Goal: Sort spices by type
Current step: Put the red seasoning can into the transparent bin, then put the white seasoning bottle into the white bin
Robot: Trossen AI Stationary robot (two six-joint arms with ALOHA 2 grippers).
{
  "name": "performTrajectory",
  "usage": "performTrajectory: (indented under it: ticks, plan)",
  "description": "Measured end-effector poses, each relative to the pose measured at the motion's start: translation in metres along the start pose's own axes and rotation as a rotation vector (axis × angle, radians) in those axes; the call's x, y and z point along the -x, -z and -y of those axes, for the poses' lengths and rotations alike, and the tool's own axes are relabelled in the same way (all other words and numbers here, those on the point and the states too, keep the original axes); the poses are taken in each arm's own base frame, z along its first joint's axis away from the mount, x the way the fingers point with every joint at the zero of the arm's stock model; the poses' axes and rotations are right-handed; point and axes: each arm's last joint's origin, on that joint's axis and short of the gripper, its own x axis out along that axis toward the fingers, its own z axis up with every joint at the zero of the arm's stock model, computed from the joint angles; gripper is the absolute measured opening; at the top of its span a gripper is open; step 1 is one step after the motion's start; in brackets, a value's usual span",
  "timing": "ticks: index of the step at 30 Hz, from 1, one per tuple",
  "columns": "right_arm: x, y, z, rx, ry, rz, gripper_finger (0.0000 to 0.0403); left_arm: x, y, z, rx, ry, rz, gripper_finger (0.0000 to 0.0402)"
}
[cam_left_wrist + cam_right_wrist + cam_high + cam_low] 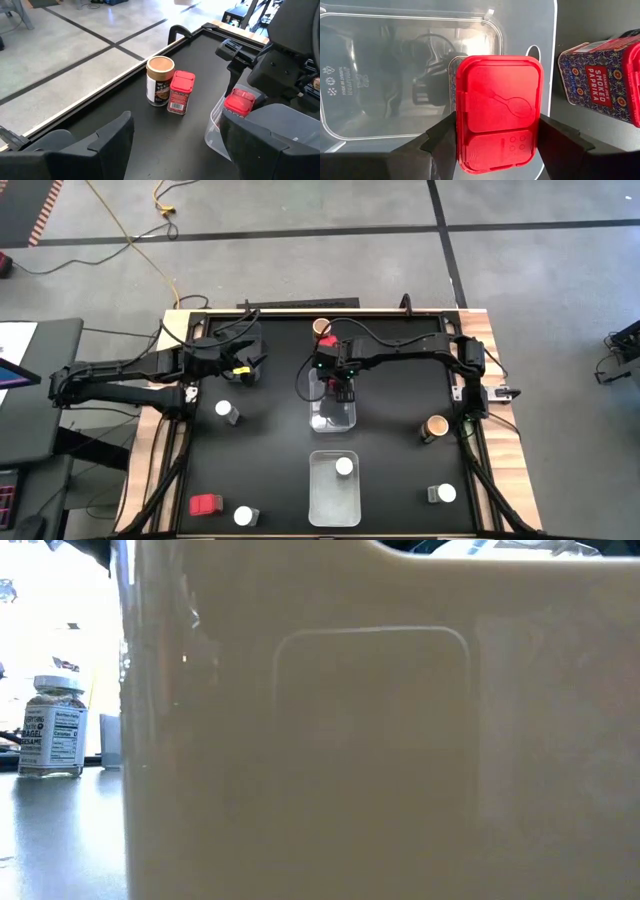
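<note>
Right tool (492,142) with red tin (498,112) over clear tub's rim (540,30)

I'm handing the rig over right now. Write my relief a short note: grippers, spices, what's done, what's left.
Right gripper: shut on a red tin, over the upper clear tub.
Left gripper: open, empty, at the table's far left.
Done: one white-lidded jar sits in the lower tub.
Left: red tin, three white-lidded jars, brown-topped jars and the paprika tin still loose.
</note>
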Motion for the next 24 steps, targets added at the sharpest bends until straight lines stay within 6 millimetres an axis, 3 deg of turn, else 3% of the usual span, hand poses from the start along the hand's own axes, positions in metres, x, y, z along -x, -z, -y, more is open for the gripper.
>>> performTrajectory:
  ticks: [8,18,24]
  plan:
    - [0.000,-0.001,0.000,0.000,0.001,0.005,0.0270,0.000,0.000,0.000,0.000,0.000,0.000,0.0281]
    - [0.001,-0.001,-0.001,0.001,0.000,0.006,0.0316,0.000,0.000,0.000,-0.001,-0.001,-0.002,0.0281]
    - [0.017,-0.006,0.002,-0.005,0.000,0.003,0.0330,0.000,0.000,0.000,0.000,0.000,-0.002,0.0281]
